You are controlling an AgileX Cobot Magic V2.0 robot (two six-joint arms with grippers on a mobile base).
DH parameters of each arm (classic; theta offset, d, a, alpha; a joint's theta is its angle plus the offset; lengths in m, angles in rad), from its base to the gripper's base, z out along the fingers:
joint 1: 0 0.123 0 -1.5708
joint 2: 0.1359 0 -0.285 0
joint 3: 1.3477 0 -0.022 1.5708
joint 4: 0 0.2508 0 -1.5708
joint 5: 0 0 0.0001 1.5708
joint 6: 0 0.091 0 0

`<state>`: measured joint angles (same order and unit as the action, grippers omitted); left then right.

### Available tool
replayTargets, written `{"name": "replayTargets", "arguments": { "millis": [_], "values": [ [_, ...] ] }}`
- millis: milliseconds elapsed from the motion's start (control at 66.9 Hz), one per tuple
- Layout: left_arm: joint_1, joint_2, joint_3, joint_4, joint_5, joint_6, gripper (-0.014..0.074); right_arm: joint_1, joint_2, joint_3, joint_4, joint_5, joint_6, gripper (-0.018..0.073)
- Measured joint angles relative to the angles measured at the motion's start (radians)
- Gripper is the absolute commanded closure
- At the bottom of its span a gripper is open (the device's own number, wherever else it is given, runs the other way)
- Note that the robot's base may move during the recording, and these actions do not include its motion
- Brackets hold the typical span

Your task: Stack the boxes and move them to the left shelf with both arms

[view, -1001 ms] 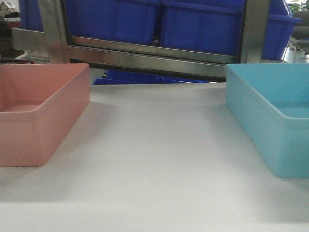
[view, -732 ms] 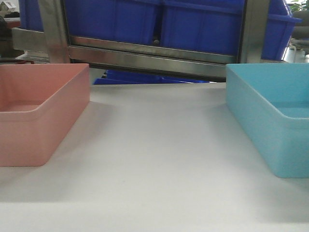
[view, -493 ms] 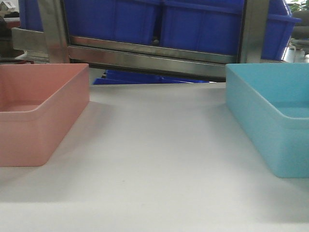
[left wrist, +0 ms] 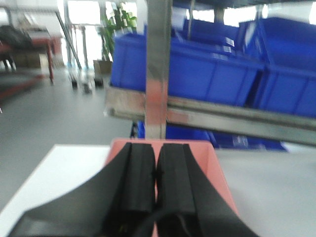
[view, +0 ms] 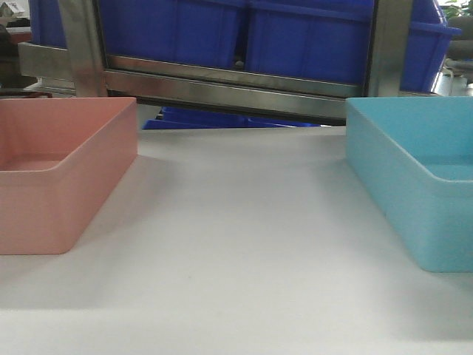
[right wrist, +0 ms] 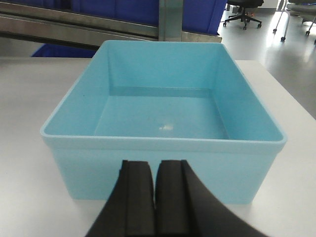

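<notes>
Boxes: we see the pink box on the left and the blue box on the right, well apart on the white worktop.
Rack: steel-framed, behind the worktop, holding dark blue bins.
Left fingers: pressed together, gripping nothing, over the pink box.
Right fingers: pressed together, gripping nothing, before the blue box's near wall.

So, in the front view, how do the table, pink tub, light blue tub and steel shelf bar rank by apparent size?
1. The table fills most of the frame.
2. The pink tub and light blue tub look alike. Both are cropped, so unranked.
3. The steel shelf bar is long but thin, and farther back.
</notes>
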<state>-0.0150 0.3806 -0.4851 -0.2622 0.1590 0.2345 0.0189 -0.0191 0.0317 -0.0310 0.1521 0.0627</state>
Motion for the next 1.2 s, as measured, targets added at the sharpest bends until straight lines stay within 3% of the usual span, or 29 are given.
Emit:
{"name": "replayTargets", "arguments": {
  "millis": [164, 239, 448, 523, 732, 852, 1195],
  "values": [
    [0.0, 0.302, -0.234, 0.002, 0.208, 0.0, 0.0592, 0.0, 0.0, 0.0, 0.0, 0.0, 0.0, 0.0505],
    [0.0, 0.423, -0.323, 0.004, 0.271, 0.0, 0.054, 0.0, 0.0, 0.0, 0.0, 0.0, 0.0, 0.0505],
    [0.002, 0.699, -0.56, 0.073, 0.412, 0.002, 0.0165, 0.0, 0.0, 0.0, 0.0, 0.0, 0.0, 0.0505],
    [0.025, 0.786, -0.635, 0.091, 0.447, 0.002, 0.0075, 0.0, 0.0, 0.0, 0.0, 0.0, 0.0, 0.0505],
    [0.192, 0.982, -0.801, 0.1, 0.529, 0.007, 0.0066, 0.0, 0.0, 0.0, 0.0, 0.0, 0.0, 0.0505],
    [0.273, 1.1, -0.847, 0.082, 0.55, 0.054, 0.0066, 0.0, 0.0, 0.0, 0.0, 0.0, 0.0, 0.0505],
    [0.297, 1.393, -0.859, -0.004, 0.548, 0.142, 0.0066, 0.0, 0.0, 0.0, 0.0, 0.0, 0.0, 0.0505]
  ]
}}
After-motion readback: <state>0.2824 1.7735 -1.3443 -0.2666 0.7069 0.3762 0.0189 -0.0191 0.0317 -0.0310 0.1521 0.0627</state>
